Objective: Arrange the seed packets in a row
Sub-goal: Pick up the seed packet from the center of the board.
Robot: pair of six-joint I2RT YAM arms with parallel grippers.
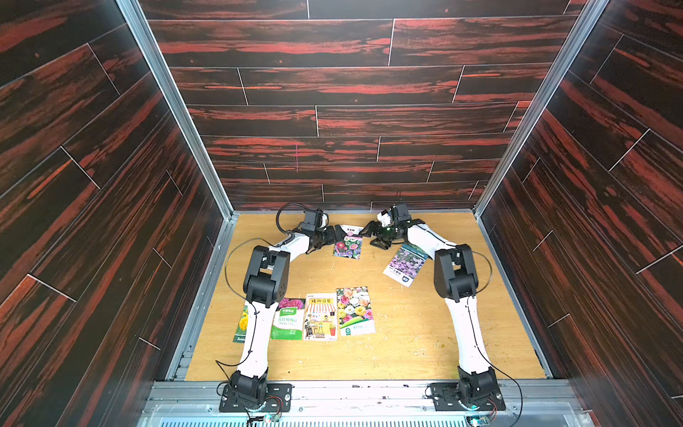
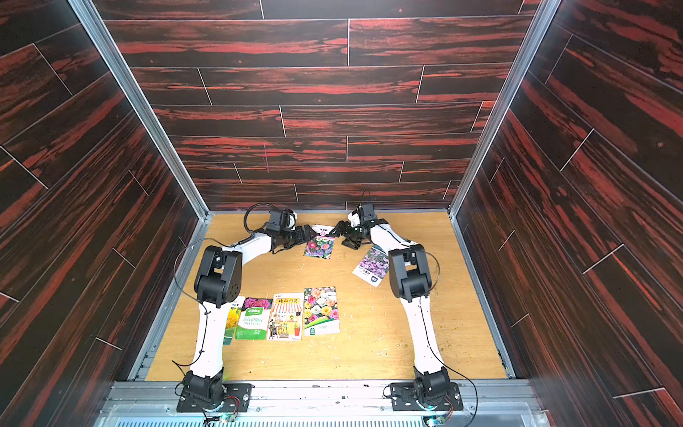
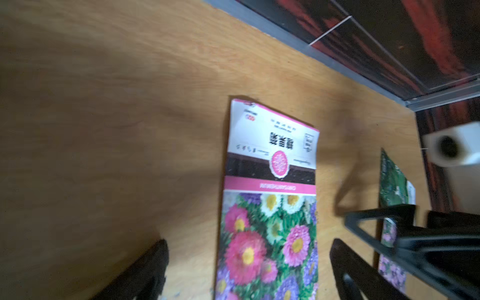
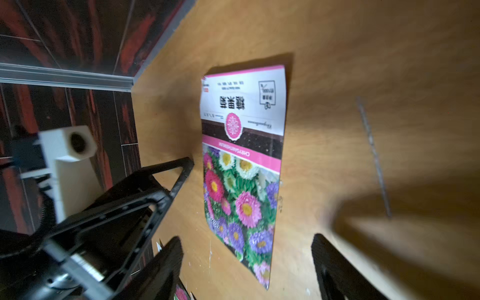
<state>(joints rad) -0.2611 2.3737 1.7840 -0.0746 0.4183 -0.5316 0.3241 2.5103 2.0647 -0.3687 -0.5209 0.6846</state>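
Note:
A seed packet with pink and purple asters [image 1: 348, 242] [image 2: 319, 246] lies at the far middle of the table. My left gripper [image 1: 334, 234] [image 3: 246, 270] is open at its left edge, jaws wide on either side of it. My right gripper [image 1: 369, 233] [image 4: 246, 267] is open at its right edge, holding nothing. A purple-flower packet [image 1: 405, 264] lies tilted beside the right arm. Along the front, side by side, lie a yellow-flower packet [image 1: 242, 323] half hidden under the left arm, a green packet [image 1: 288, 319], a cartoon-shop packet [image 1: 320, 317] and a rose packet [image 1: 355, 311].
The wooden table [image 1: 425, 332] is boxed in by dark red panel walls [image 1: 332, 111] on three sides, with metal rails at the corners. The back wall stands close behind both grippers. Both arm bases [image 1: 255, 395] are bolted to the front edge.

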